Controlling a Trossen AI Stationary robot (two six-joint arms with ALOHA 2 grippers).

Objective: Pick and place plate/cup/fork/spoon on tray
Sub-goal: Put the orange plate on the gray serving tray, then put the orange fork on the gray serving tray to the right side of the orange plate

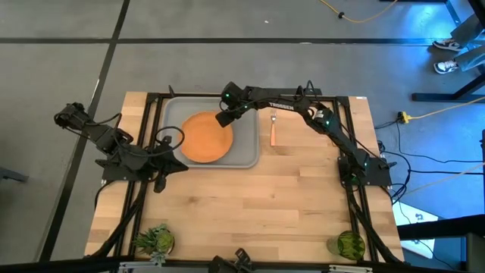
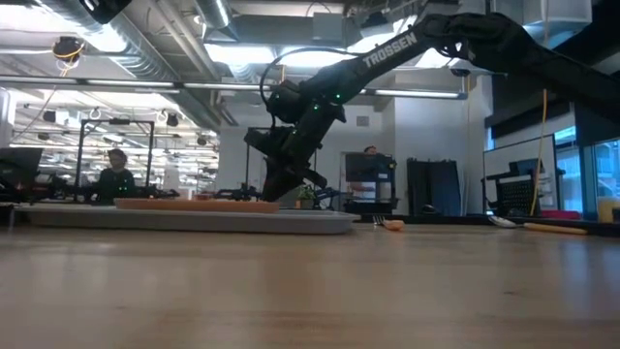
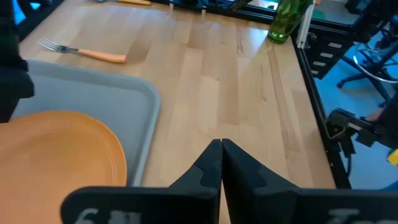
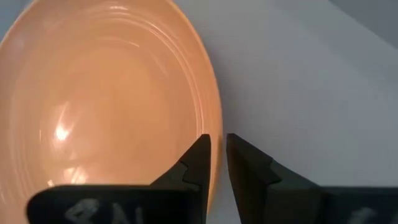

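The left gripper (image 1: 161,184) waits at the left side of the table, just off the tray's near-left corner; in its wrist view the jaws are pressed together on nothing. The tray (image 1: 173,112) lies at the far centre-left of the table, and the plate (image 1: 203,139) rests flat inside it, toward its left and middle. The right gripper (image 1: 224,119) is at the plate's far-right rim. In the right wrist view the fingers (image 4: 198,160) stand a narrow gap apart, one over the plate's edge and one over bare tray, so the jaws appear released or only lightly set about the rim; whether they touch it cannot be told. Risk 1: if the rim is caught between the fingers, a retreat could drag or tip the plate. Cause: too small an opening. Risk 2: a low sideways exit could strike the tray's raised rim. The fork (image 1: 273,130) lies on the wood just right of the tray, tines pointing to the far side; being flat and slim, it may slip from a shallow pinch. The cup (image 1: 349,245) stands at the near-right corner, well apart from the tray; its round sides may slide in the jaws. The spoon is not clearly identifiable.
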